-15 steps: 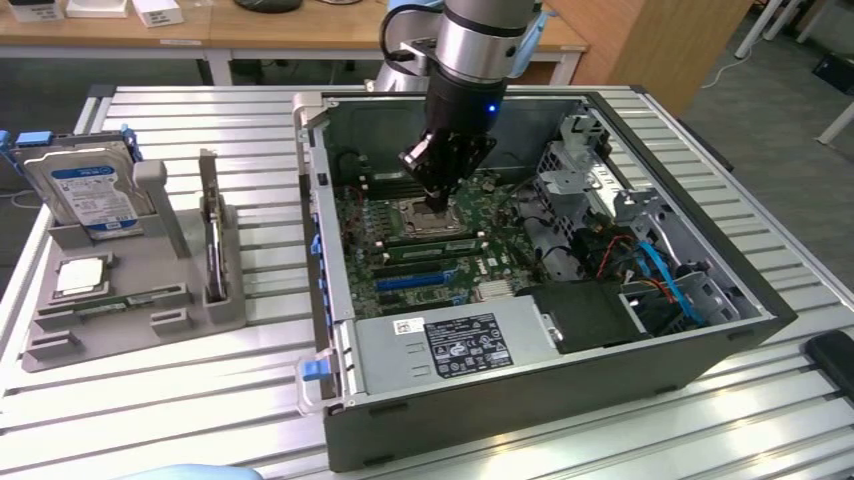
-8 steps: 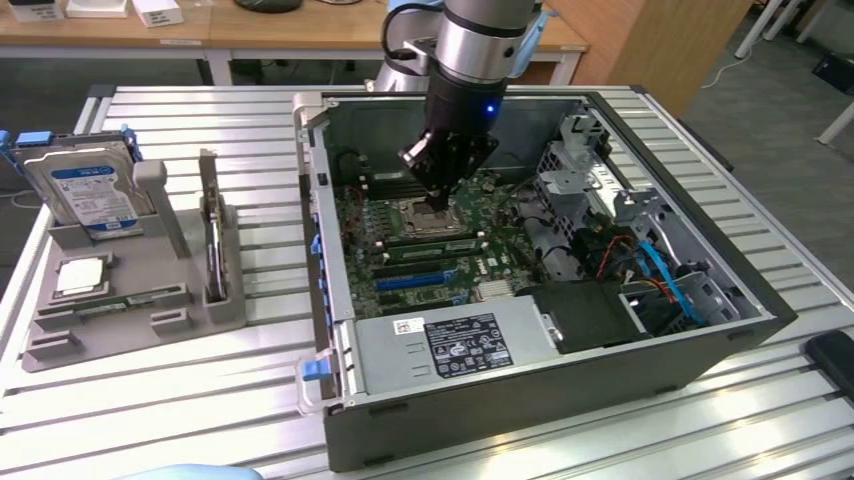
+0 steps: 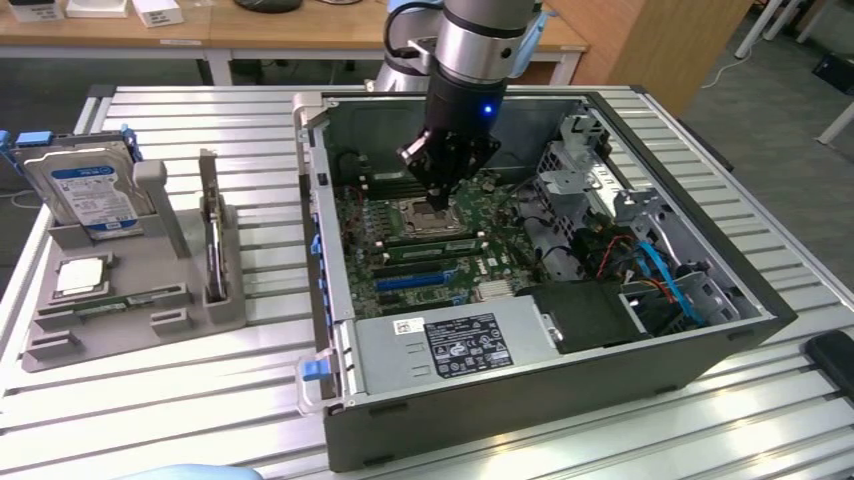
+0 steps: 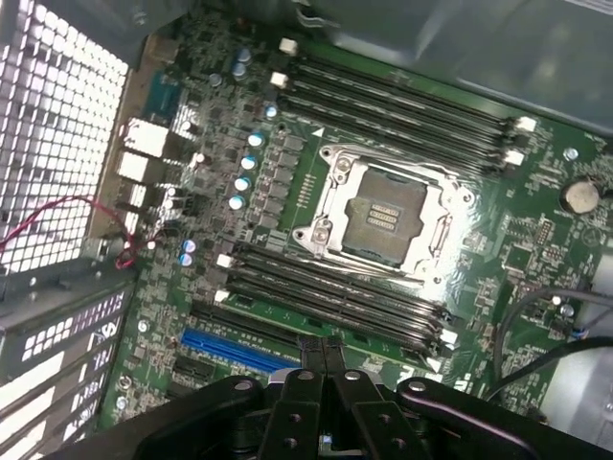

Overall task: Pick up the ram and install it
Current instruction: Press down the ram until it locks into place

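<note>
Closest to us in the exterior view, the power supply is sitting at the lower centre of the frame, inside the open computer case. Above it, at the frame's centre, the gripper is hanging over the motherboard, with its tip just above the processor socket. Its fingers are pressing together and we are seeing nothing between them.

At the left of the frame, well apart from the case, a grey tray is holding a hard drive, a dark expansion card and a square processor chip. Along the tray's lower part a thin green strip is lying flat, and we are taking it for the ram.

Turning to the wrist view, the gripper is sitting nearest the lens, its two fingers meeting with no gap and carrying nothing. Beyond them the empty processor socket is lying between two banks of long dark memory slots, and a blue slot is running beside the nearer bank. We can see in the exterior view that one memory slot is already holding a stick.

We are judging the pick-up as not yet done, since the arm is over the board and the stick is in the tray. A grasp would be calling for parted fingers, lined up across the stick's thin edges.
</note>
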Robot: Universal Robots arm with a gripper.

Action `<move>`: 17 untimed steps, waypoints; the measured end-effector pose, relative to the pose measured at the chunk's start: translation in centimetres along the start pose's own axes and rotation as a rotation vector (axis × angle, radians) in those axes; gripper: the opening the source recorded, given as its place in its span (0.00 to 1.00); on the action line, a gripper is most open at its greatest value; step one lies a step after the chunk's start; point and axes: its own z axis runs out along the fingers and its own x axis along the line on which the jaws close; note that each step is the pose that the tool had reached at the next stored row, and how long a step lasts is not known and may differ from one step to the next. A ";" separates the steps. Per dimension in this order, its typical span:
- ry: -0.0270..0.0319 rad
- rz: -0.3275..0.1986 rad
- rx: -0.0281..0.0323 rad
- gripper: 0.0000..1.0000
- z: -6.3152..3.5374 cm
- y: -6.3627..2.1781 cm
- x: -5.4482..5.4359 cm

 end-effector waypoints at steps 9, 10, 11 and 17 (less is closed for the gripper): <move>-0.0082 0.094 -0.0053 0.10 0.00 0.00 0.0; -0.0089 0.105 -0.0059 0.10 0.00 0.00 0.0; -0.0098 0.115 -0.0065 0.10 0.00 0.00 0.0; -0.0145 0.179 -0.0094 0.10 0.00 0.00 0.0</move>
